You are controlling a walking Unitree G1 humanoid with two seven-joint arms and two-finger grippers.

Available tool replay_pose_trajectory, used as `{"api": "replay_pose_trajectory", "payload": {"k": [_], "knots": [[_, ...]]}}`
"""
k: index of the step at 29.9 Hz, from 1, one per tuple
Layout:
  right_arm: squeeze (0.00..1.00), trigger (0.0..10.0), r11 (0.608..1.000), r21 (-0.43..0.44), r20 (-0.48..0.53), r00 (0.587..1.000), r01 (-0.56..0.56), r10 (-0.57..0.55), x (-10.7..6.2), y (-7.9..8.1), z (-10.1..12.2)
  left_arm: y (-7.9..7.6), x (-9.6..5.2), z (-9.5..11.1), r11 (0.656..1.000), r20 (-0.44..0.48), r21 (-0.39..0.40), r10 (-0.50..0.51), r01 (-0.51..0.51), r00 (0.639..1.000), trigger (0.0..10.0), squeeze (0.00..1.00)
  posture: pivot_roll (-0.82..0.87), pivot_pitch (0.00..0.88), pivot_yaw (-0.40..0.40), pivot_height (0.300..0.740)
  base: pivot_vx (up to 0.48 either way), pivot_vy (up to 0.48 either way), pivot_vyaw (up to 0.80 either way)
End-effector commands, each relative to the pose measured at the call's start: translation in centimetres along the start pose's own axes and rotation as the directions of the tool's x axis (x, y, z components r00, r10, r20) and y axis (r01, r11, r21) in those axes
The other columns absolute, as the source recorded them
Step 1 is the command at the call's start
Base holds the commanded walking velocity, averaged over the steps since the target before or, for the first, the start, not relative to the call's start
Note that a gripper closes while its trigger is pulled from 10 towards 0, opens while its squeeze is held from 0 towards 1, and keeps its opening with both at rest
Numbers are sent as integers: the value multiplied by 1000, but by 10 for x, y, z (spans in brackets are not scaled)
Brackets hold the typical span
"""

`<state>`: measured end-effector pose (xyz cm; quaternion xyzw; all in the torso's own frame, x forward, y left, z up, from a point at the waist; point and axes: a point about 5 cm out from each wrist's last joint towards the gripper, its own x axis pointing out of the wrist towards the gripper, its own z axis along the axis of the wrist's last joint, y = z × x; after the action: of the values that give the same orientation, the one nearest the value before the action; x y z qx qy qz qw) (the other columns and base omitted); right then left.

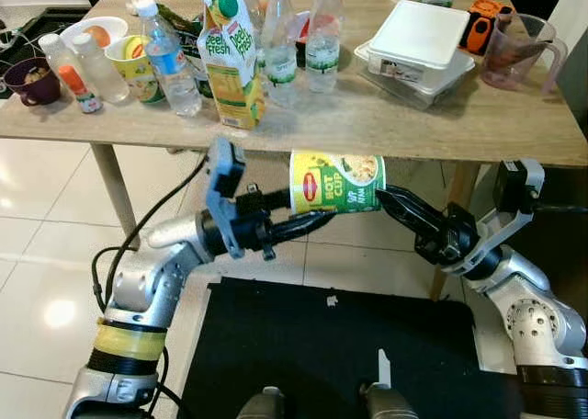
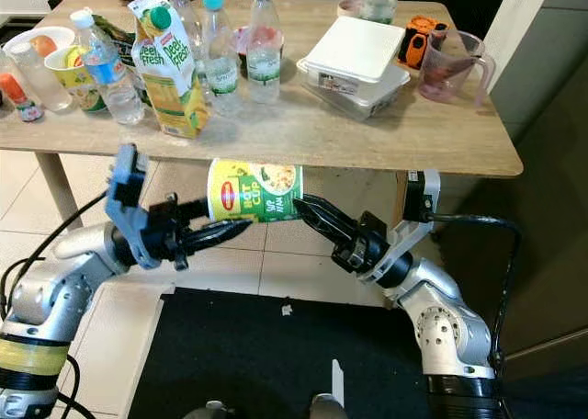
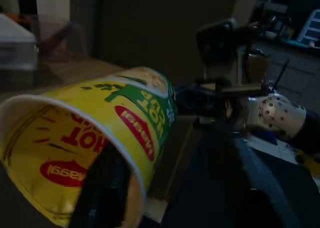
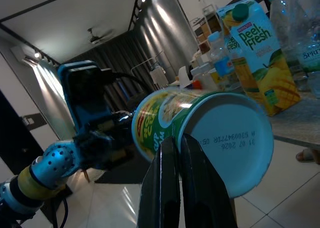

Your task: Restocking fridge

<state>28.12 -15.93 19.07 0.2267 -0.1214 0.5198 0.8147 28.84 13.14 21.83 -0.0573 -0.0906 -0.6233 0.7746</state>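
Noodle cup (image 1: pixel 336 182) lies on its side below the desk (image 1: pixel 386 125) edge, long axis running between my arms. My left pincer (image 1: pixel 308 222) is open at the rim end, one finger in the cup's mouth; my right pincer (image 1: pixel 390 198), fingers nearly together, pinches the edge of its flat base.

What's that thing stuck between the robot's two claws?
A yellow-green instant noodle cup, lying sideways in the air just below the table edge. The left claw meets one end, the right claw pinches the edge of its base, as both eye views show.
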Motion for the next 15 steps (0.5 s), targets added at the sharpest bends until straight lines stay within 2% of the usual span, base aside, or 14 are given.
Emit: {"api": "replay_pose_trajectory", "payload": {"k": [1,3,4,5,7,8,9,11,15], "knots": [[0,0,1000,15,7,1000,-2,2,-2,2,-1,-2,1,4,1000,28,3,-9,9,1000,10000,1000,-74,178,20,740,0,0,0],[0,0,1000,17,8,1000,-5,5,-2,3,-2,-3,2,3,1000,31,-2,-16,16,999,10000,1000,-74,177,19,740,0,0,0],[0,0,1000,18,7,1000,-7,7,-1,4,-2,-3,2,3,1000,32,-7,-22,22,999,9373,1000,-74,177,20,740,0,0,0],[0,0,1000,19,6,1000,-9,9,-1,4,-3,-4,2,3,999,33,-13,-31,31,999,2157,1000,-74,177,20,740,0,0,0],[0,0,1000,19,6,1000,-9,9,-1,4,-3,-4,2,3,999,33,-13,-31,31,999,2157,1000,-74,177,20,740,0,0,0],[0,0,1000,21,5,1000,-11,11,0,5,-3,-6,2,2,999,31,-22,-46,46,998,0,1000,-74,178,20,740,0,0,0],[0,0,1000,22,5,1000,-13,13,0,5,-4,-8,2,2,998,27,-29,-55,56,998,0,1000,-74,178,20,740,0,0,0],[0,0,1000,24,6,1000,-16,16,0,5,-3,-10,2,2,997,20,-38,-68,69,997,0,906,-74,178,20,740,0,0,0],[0,0,1000,25,7,1000,-18,18,0,5,-3,-11,2,1,996,14,-47,-79,79,997,0,855,-73,178,20,740,0,0,0]]}}
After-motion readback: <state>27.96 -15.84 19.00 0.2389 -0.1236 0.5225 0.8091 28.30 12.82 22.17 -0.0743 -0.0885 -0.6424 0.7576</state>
